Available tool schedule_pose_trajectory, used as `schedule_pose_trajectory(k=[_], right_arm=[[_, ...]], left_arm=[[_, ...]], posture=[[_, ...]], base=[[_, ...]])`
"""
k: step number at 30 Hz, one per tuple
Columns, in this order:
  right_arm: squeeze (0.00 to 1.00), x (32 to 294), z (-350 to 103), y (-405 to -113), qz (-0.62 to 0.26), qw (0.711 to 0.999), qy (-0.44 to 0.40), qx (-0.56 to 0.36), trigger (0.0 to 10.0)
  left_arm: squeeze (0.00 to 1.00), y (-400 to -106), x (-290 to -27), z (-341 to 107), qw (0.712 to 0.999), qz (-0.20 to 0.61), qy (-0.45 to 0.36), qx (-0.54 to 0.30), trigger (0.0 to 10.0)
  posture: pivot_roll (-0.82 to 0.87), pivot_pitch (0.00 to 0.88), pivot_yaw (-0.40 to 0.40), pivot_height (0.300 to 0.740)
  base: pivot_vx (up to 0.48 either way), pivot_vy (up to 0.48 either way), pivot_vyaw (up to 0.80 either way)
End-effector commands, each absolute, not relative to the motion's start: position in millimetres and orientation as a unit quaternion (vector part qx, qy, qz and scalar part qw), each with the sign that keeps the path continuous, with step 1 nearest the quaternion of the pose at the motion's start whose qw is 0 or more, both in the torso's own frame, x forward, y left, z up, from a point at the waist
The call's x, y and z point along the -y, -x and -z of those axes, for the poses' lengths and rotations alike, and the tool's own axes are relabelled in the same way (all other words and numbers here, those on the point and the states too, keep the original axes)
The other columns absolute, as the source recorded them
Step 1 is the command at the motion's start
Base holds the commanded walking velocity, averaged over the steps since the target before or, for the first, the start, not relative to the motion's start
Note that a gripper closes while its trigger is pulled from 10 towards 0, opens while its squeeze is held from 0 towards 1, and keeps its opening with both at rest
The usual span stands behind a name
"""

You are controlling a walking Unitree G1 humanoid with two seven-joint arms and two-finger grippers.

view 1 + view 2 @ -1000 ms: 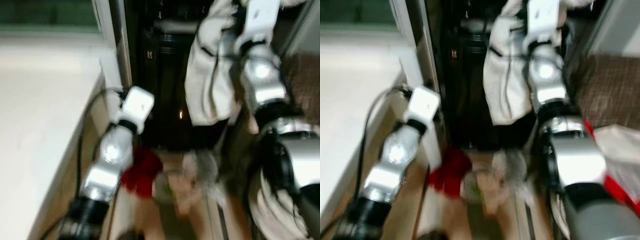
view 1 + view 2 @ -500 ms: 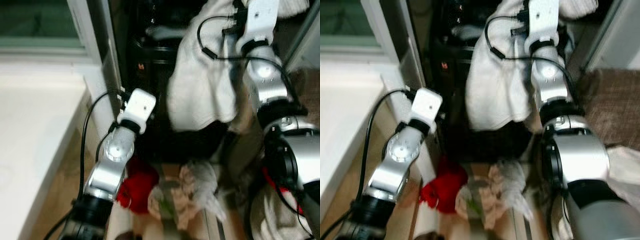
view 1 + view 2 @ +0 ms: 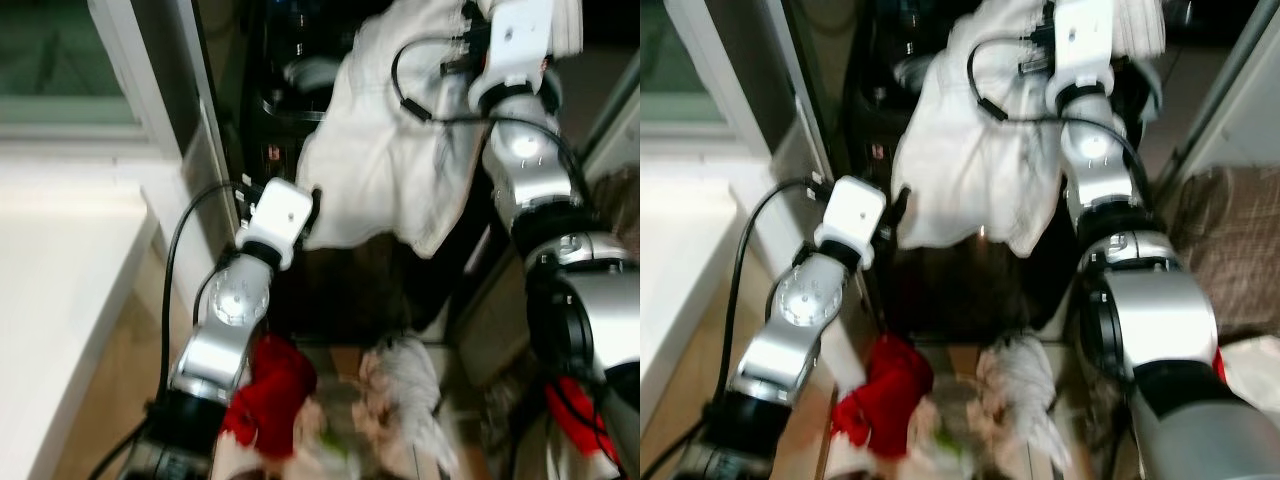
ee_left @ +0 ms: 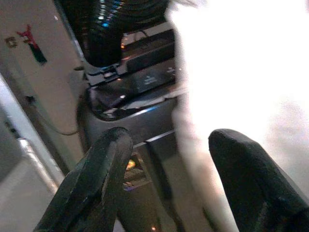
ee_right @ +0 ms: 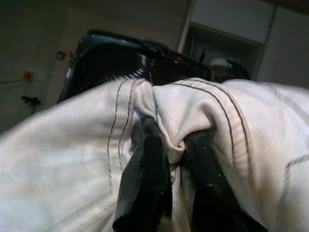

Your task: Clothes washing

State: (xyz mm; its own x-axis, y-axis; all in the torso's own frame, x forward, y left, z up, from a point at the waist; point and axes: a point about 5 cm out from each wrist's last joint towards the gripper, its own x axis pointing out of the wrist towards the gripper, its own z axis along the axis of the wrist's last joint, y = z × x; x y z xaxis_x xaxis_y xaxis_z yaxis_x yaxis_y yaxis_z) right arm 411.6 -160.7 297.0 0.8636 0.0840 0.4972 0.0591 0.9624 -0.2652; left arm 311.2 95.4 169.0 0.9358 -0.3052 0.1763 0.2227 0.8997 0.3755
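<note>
A large white garment with thin dark stripes [image 3: 385, 170] hangs from my raised right arm, in front of the dark washing machine [image 3: 330, 270]. In the right wrist view my right gripper [image 5: 175, 145] is shut on a bunched fold of this white garment [image 5: 203, 111]. My left gripper [image 4: 169, 145] stands open, its black fingers [image 4: 104, 154] apart, with the garment's edge [image 4: 241, 72] beside one finger and the machine's control panel [image 4: 140, 84] ahead. The left arm's white wrist [image 3: 282, 215] sits by the garment's lower left corner.
A red cloth [image 3: 268, 385] and pale crumpled clothes [image 3: 405, 385] lie in a heap below the machine. A white counter [image 3: 60, 300] runs along my left. A white door frame [image 3: 150, 90] stands to the left of the machine, and brown patterned fabric [image 3: 1230, 240] lies at the right.
The white garment has swung up and to the left, spreading wider before the machine. The camera has shifted, and the left wrist now sits at the garment's lower edge.
</note>
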Motion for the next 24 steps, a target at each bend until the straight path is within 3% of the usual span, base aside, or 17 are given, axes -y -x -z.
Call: schedule_pose_trajectory(k=[1,2,5,7,17,20,21,22,24], right_arm=[[0.0,153,-360,-406,-0.006,0.925,0.15,0.349,0.0],[0.0,153,-360,-406,-0.006,0.925,0.15,0.349,0.0],[0.0,150,-429,-394,0.004,0.894,0.189,0.406,0.0],[0.0,146,-446,-391,0.014,0.889,0.207,0.408,0.0],[0.0,145,-458,-394,0.077,0.886,0.275,0.365,0.0],[0.0,144,-429,-406,0.102,0.882,0.339,0.312,0.0],[0.0,147,-410,-412,0.115,0.882,0.36,0.281,4.4],[0.0,149,-402,-415,0.119,0.882,0.369,0.268,10.0],[0.0,151,-388,-418,0.128,0.876,0.393,0.251,10.0]], left_arm=[[0.0,-309,-93,-189,0.956,0.155,-0.192,0.157,10.0],[0.0,-309,-93,-189,0.956,0.155,-0.192,0.157,10.0],[0.0,-300,-79,-217,0.932,0.2,-0.208,0.22,10.0],[0.0,-297,-77,-220,0.928,0.21,-0.205,0.227,10.0],[0.0,-279,-72,-223,0.918,0.247,-0.201,0.236,10.0],[0.0,-267,-74,-228,0.917,0.251,-0.197,0.238,10.0],[0.0,-256,-75,-249,0.912,0.259,-0.175,0.265,10.0],[0.0,-251,-77,-261,0.906,0.263,-0.17,0.283,10.0],[0.0,-239,-86,-288,0.893,0.269,-0.176,0.316,10.0]], posture=[[0.04,0.0,-0.038,0.74],[0.04,0.0,-0.038,0.74],[0.07,0.0,-0.055,0.74],[0.09,0.0,-0.068,0.74],[0.18,0.009,-0.124,0.74],[0.24,0.057,-0.144,0.74],[0.27,0.079,-0.151,0.74],[0.28,0.089,-0.153,0.74],[0.33,0.116,-0.154,0.74]], base=[[0.428,0.0,0.0],[0.428,0.0,0.0],[0.428,0.0,0.0],[0.428,0.0,0.0],[0.428,0.0,0.0],[0.428,0.0,0.0],[0.0,0.0,0.0],[0.0,0.0,0.0],[0.0,0.0,0.0]])
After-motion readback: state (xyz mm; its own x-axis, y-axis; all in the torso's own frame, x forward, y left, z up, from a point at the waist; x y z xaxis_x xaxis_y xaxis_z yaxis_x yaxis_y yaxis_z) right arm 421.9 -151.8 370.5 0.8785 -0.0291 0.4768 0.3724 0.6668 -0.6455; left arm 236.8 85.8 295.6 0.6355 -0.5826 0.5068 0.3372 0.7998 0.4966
